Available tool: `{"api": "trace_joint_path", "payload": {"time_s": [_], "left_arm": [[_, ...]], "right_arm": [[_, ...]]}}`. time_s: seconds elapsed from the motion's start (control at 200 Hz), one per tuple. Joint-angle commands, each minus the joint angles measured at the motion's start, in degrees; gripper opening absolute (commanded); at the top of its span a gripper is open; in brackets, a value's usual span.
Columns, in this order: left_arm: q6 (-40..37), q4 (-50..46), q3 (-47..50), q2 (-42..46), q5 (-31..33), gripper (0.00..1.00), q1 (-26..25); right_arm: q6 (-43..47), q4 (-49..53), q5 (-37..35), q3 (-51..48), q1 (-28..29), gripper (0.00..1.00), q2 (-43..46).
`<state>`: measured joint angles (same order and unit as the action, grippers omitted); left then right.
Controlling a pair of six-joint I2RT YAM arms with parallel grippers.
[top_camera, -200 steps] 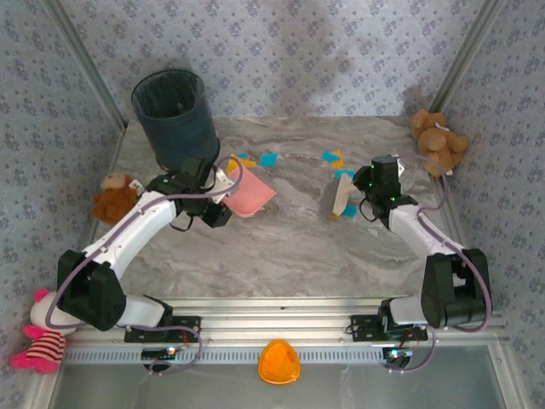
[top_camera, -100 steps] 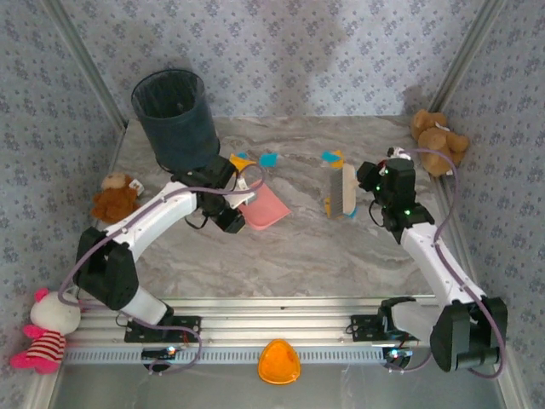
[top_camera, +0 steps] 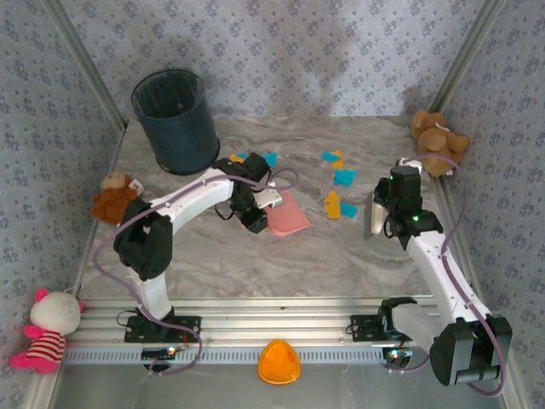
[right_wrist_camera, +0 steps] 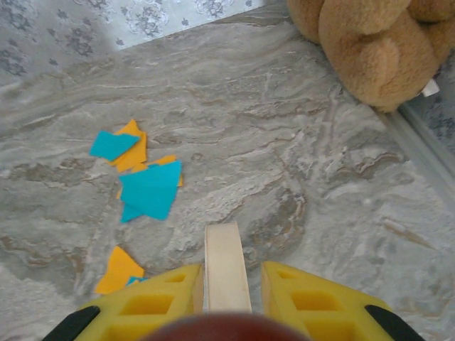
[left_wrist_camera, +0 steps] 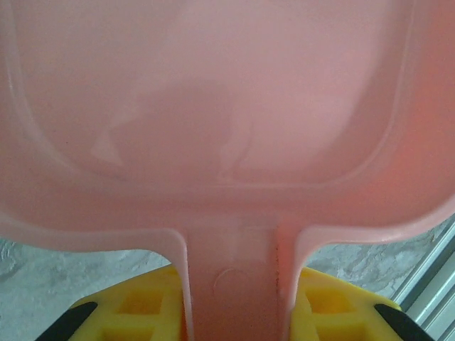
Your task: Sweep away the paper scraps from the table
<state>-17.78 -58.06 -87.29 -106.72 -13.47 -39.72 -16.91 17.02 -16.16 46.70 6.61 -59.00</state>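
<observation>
On the marble-veined worktop (top_camera: 341, 256), two robot arms are standing over a clean-up with the litter not yet gathered. The left arm (top_camera: 183, 200) is holding the pink dustpan (top_camera: 288, 215); the left jaws are clamping its handle, as the left wrist view is showing. Well apart on the dustpan's right, the right arm (top_camera: 434, 256) is carrying a pale brush (top_camera: 373, 220), and the right jaws are gripping its flat handle.

The paper scraps (top_camera: 341, 181), orange and cyan, are lying flat in the gap between the dustpan and the brush. A few more are sitting just beyond the dustpan's far left corner.

To an onlooker these bits are looking feather-light, thin and limp, and they are hugging the surface with no edge to pinch. Jaws are likely finding nothing to hold, and a quick stroke is liable to send the bits skating or fluttering. The better hold is on the tools' handles, as now. The bristles should be doing the pushing, low and slow, toward the dustpan's lip pressed against the marble.
</observation>
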Motion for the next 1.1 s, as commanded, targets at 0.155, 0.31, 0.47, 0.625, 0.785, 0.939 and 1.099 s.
{"api": "trace_joint_path", "payload": {"time_s": [0.155,0.31,0.47,0.625,0.785,0.939,1.099], "left_arm": [[-1.73,-5.86,-8.79,-6.9,0.99,0.0,-2.36],[-1.57,-6.86,-11.42,-9.3,1.75,0.0,-3.14],[-1.25,-8.62,-13.95,-11.76,3.51,0.0,-3.99],[-0.78,-9.56,-15.43,-14.09,4.11,0.0,-4.08],[0.09,-9.66,-16.42,-15.79,4.25,0.0,-4.1],[1.33,-10.27,-17.99,-17.53,4.68,0.0,-3.71],[1.82,-10.23,-18.66,-18.13,5.17,0.0,-3.37]], "right_arm": [[8.81,-3.63,-3.07,4.42,0.41,0.0,-5.45],[11.72,-5.84,-2.83,5.28,1.98,0.0,-8.58],[13.66,-7.46,-2.5,5.6,4.51,0.0,-11.52],[14.22,-8.49,-2.27,5.34,8.12,0.0,-14.11],[14.45,-9.21,-3.08,5.87,11.05,0.0,-17.23],[14.53,-9.85,-2.84,7.07,13.42,0.0,-19.75],[14.79,-10.77,-0.6,7.71,15.63,0.0,-21.11]]}}
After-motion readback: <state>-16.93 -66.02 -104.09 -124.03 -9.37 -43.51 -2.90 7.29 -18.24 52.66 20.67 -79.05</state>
